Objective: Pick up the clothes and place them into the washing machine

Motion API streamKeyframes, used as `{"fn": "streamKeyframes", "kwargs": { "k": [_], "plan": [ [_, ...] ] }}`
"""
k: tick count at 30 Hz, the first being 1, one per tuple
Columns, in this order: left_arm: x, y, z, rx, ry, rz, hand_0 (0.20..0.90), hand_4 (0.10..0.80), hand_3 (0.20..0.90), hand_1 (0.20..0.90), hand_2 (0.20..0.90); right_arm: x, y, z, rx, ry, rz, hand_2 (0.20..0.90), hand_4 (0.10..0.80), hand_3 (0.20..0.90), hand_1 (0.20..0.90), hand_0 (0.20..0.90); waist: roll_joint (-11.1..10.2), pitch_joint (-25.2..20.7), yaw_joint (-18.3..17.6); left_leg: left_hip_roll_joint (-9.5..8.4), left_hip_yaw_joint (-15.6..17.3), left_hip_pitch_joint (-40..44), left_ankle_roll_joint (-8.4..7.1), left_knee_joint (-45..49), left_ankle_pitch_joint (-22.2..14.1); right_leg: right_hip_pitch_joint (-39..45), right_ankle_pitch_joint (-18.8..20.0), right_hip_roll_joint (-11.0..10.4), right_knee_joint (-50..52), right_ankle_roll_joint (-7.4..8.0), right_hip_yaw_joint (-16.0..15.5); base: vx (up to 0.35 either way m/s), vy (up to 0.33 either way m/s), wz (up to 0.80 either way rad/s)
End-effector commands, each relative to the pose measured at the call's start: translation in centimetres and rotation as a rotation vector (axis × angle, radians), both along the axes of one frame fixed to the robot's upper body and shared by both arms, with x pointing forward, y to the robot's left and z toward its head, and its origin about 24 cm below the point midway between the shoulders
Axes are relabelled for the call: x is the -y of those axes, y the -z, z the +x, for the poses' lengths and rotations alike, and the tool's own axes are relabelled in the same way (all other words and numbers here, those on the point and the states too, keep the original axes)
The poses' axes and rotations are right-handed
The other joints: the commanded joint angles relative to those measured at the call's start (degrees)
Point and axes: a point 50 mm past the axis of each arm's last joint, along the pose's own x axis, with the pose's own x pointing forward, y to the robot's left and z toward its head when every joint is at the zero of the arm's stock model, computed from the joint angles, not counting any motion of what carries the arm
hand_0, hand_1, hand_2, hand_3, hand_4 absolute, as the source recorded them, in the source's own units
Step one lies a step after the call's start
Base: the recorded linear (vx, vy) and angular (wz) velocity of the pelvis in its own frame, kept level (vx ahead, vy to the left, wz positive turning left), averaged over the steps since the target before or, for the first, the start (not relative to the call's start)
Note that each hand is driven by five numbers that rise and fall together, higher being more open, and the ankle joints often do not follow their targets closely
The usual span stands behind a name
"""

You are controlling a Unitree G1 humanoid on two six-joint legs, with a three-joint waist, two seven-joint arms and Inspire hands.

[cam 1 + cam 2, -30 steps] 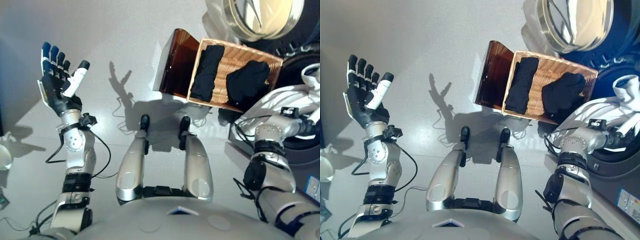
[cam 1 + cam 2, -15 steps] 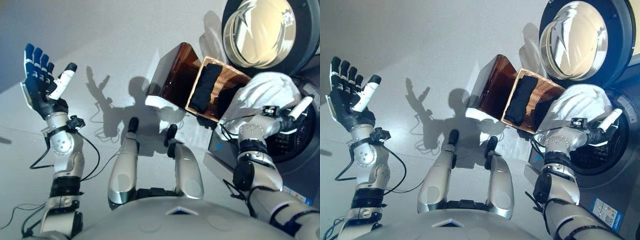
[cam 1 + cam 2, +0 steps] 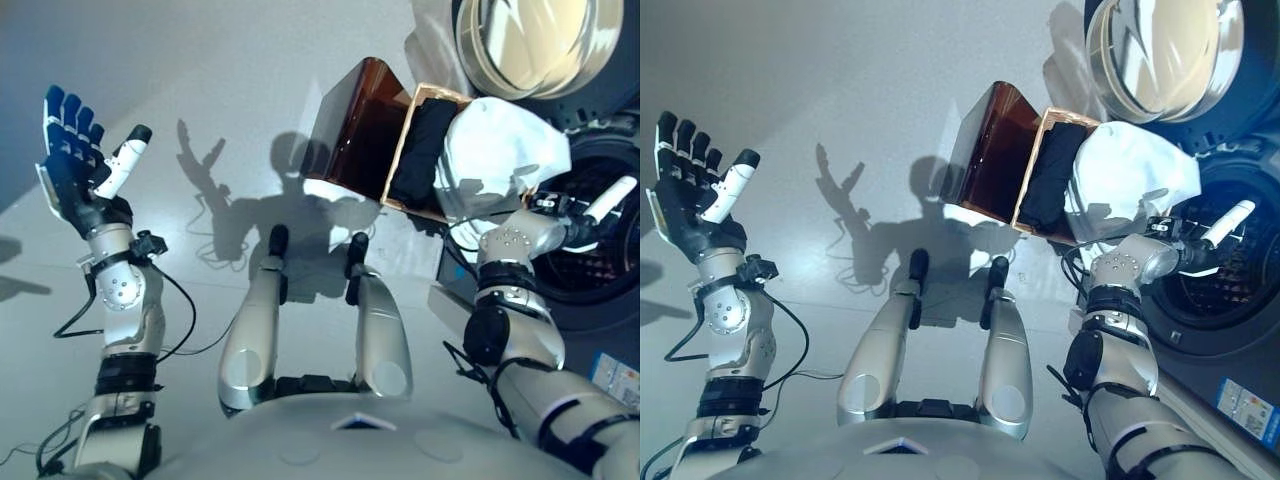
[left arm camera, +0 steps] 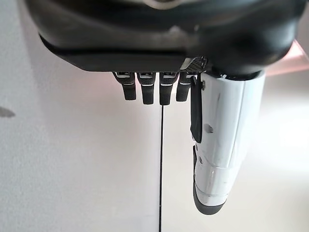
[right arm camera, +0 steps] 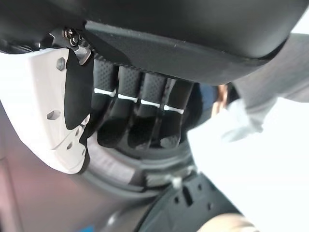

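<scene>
My right hand (image 3: pixel 610 199) is shut and empty in front of the washing machine's dark drum opening (image 3: pixel 603 262). A white garment lies beside my wrist and covers part of the wicker basket (image 3: pixel 401 152). In the right wrist view my fingers (image 5: pixel 140 118) are curled, with the white cloth (image 5: pixel 270 159) beside them. A black garment (image 3: pixel 420 150) lies in the basket. My left hand (image 3: pixel 72 170) is open and empty, raised high at the far left.
The basket stands beside an upright dark brown panel (image 3: pixel 355 125) left of the machine. The machine's round door (image 3: pixel 540 45) stands open above the drum. Grey floor spreads out to the left and front.
The camera has shifted. The white garment has moved away from the drum opening, so it now hides the basket's right side. My left hand stays raised.
</scene>
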Motion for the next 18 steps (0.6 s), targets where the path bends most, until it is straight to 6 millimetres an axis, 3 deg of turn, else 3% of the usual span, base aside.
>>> {"fn": "streamKeyframes", "kwargs": {
  "k": [1, 2, 3, 4, 5, 8, 10, 12, 13, 14, 18],
  "plan": [
    [0.2, -4.8, -0.2, 0.237, 0.032, 0.129, 0.9, 0.8, 0.9, 0.9, 0.9, 4.0, -4.3, -0.8, -0.149, -0.014, -0.402, 0.9, 0.8, 0.9, 0.9, 0.9, 2.5, -4.8, -0.2, -0.78, -0.4, -1.8, -2.56, 3.3, -4.8, 0.0, -0.5, 0.8, -2.9, -1.23, 0.4, 0.0, 0.0, 0.0],
    [0.2, -4.7, -0.3, 0.237, 0.031, 0.127, 0.9, 0.8, 0.9, 0.9, 0.9, 4.0, -4.4, -0.7, -0.153, -0.014, -0.405, 0.9, 0.8, 0.9, 0.9, 0.9, 2.6, -4.8, -0.2, -0.77, -0.3, -1.7, -2.56, 3.2, -4.8, 0.0, -0.5, 0.8, -2.9, -1.23, 0.4, 0.029, -0.033, -0.02],
    [0.2, -4.9, 0.0, 0.233, 0.039, 0.147, 0.9, 0.8, 0.9, 0.9, 0.9, 3.4, -2.3, -0.2, -0.451, -0.237, -0.603, 0.9, 0.8, 0.9, 0.9, 0.9, 2.2, -5.0, -0.7, -0.52, 0.0, -0.6, -2.91, 2.2, -4.1, 0.6, 0.0, 0.9, -3.2, -1.3, 0.7, 0.024, -0.024, -0.03],
    [0.2, -4.8, 0.0, 0.233, 0.038, 0.146, 0.9, 0.8, 0.9, 0.9, 0.9, 3.3, -2.4, -0.2, -0.454, -0.238, -0.605, 0.9, 0.8, 0.9, 0.9, 0.9, 2.2, -5.0, -0.8, -0.52, 0.0, -0.5, -2.92, 2.0, -4.1, 0.6, 0.0, 0.9, -3.3, -1.3, 0.7, 0.0, 0.0, 0.0],
    [0.2, -5.0, 0.1, 0.233, 0.041, 0.149, 0.9, 0.8, 0.9, 0.9, 0.9, 2.5, -1.6, 0.3, -0.588, -0.352, -0.724, 0.9, 0.8, 0.9, 0.9, 0.9, 1.8, -5.1, -0.8, -0.51, 0.0, 0.0, -3.1, 1.6, -3.8, 0.8, 0.3, 1.1, -3.4, -1.28, 0.9, 0.0, 0.0, 0.0],
    [-0.1, -4.9, 0.1, 0.228, 0.034, 0.143, 0.9, 0.8, 0.9, 0.9, 0.9, -0.4, -1.5, 0.8, -0.777, -0.569, -1.111, 0.9, 0.8, 0.9, 0.9, 0.9, 1.1, -5.3, -1.7, -0.37, 0.2, 1.1, -3.23, 0.7, -3.2, 2.0, 0.7, 1.2, -4.2, -1.22, 1.1, 0.013, -0.008, -0.06],
    [0.0, -4.8, -0.1, 0.223, 0.03, 0.137, 0.9, 0.8, 0.9, 0.9, 0.9, -0.6, -0.7, 0.2, -0.85, -0.599, -1.176, 0.9, 0.8, 0.9, 0.9, 0.9, 1.0, -5.6, -2.0, -0.4, 0.1, 1.6, -3.18, 0.4, -3.2, 2.5, 0.8, 1.1, -4.5, -1.19, 1.0, 0.029, -0.001, -0.14],
    [0.3, -4.0, -0.2, 0.21, 0.033, 0.102, 0.9, 0.8, 0.9, 0.9, 0.9, -2.0, 0.9, -0.9, -1.016, -0.677, -1.372, 0.9, 0.8, 0.9, 0.9, 0.9, 0.5, -6.7, -2.4, -0.36, -0.5, 3.1, -3.26, -1.3, -2.6, 4.1, 1.0, 0.9, -5.3, -0.94, 0.8, 0.063, -0.015, -0.02],
    [0.3, -4.0, -0.2, 0.209, 0.033, 0.103, 0.9, 0.8, 0.9, 0.9, 0.9, -2.0, 1.0, -0.9, -1.017, -0.677, -1.372, 0.9, 0.8, 0.9, 0.9, 0.9, 0.5, -6.7, -2.5, -0.37, -0.6, 3.2, -3.26, -1.4, -2.6, 4.2, 1.0, 0.9, -5.4, -0.94, 0.7, 0.123, -0.025, 0.03],
    [0.6, -3.7, -0.1, 0.194, 0.045, 0.097, 0.9, 0.8, 0.9, 0.9, 0.9, -2.3, 2.0, -1.9, -1.142, -0.707, -1.488, 0.9, 0.8, 0.9, 0.9, 0.9, -0.1, -7.7, -2.7, -0.24, -1.1, 5.3, -3.52, -3.3, -2.1, 6.3, 0.9, 0.8, -6.5, -0.69, 0.5, 0.112, -0.019, 0.05],
    [0.7, -2.9, 0.0, 0.161, 0.032, 0.095, 0.9, 0.8, 0.9, 0.9, 0.9, -2.7, 4.2, -3.7, -1.355, -0.769, -1.669, 0.9, 0.8, 0.9, 0.9, 0.9, -1.2, -9.0, -3.2, 0.04, -1.9, 11.0, -3.87, -7.8, -0.9, 11.9, 1.3, 0.2, -9.4, -0.18, -0.3, 0.116, -0.022, 0.1]
  ]
}}
